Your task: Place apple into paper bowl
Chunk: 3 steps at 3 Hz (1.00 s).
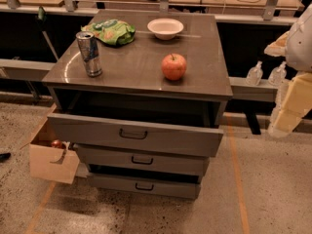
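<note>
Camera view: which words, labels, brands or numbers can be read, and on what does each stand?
No text can be read.
Can: coloured print, too blurred to read.
Green bag: pale print, too blurred to read.
Apple, bowl, drawers: no text.
Pincer, at the right edge beside the cabinet: no text shows.
</note>
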### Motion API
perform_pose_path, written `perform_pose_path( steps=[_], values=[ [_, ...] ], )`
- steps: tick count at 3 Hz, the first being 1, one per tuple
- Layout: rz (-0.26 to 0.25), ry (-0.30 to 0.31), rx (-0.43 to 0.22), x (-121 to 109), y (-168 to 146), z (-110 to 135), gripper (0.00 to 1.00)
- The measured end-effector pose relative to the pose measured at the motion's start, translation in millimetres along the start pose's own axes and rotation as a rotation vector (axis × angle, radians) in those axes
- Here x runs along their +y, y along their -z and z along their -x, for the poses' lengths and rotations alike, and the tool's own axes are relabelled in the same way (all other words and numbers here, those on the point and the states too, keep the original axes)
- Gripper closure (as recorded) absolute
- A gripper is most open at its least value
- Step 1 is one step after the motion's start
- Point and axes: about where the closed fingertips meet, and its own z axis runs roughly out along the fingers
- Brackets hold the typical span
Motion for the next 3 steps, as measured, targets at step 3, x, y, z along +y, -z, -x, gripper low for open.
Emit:
perform_pose_path(
  steps=[3],
  values=[
    [-0.105,-0.031,-0.304,-64.6,-6.3,-4.7,0.0]
  ],
)
